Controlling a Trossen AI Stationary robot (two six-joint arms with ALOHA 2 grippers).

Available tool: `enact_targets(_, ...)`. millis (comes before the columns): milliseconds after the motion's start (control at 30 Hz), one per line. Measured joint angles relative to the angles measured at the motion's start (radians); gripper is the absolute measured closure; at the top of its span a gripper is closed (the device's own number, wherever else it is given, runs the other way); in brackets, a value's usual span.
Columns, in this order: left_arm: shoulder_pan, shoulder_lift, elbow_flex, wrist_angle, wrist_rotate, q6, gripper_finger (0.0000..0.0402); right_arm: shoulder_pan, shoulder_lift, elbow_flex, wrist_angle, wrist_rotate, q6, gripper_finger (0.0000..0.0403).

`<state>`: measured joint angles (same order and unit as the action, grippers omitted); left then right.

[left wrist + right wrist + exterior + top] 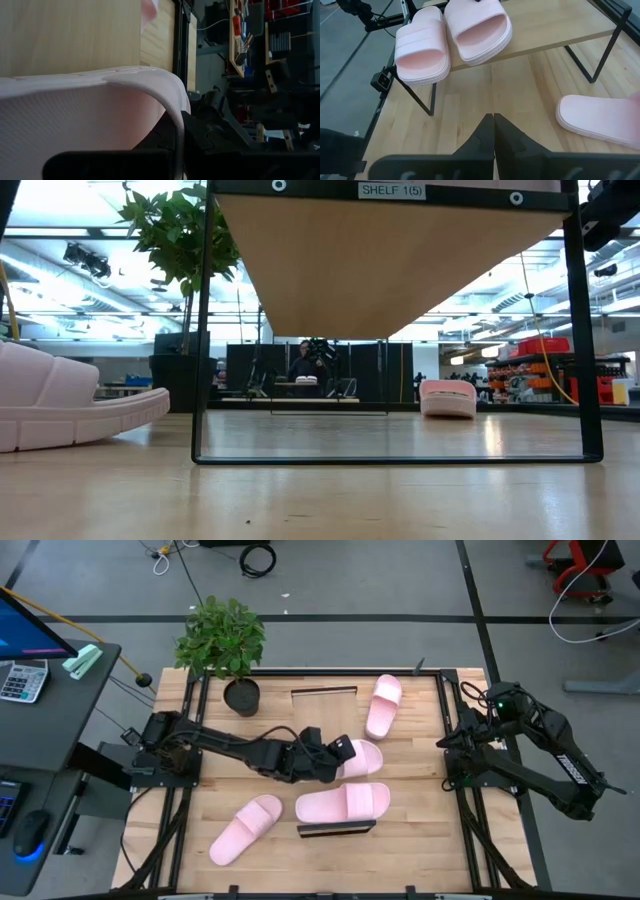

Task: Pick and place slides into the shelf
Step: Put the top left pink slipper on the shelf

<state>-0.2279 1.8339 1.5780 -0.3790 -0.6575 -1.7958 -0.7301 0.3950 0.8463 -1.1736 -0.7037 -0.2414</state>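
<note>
The left end effector [340, 753] is gripping a slide [362, 757] by its edge, setting it on the shelf [560, 35] beside another slide [345, 804]. It should be lowering the slide flat before releasing. The right end effector [493, 131], fingers closed on nothing, is waiting at the counter's [410, 840] right side.

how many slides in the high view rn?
4. Two sit on the shelf: one at its near end, one mid-shelf at the left gripper. One lies on the table toward the back, one front left. None look hidden.
</note>
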Motion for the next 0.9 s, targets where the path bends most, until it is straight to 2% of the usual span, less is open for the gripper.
enact_targets(900,0.010,0.000,0.000,0.008,0.016,0.028,0.0390,0.000,0.000,0.000,0.000,0.000,0.000,0.0403)
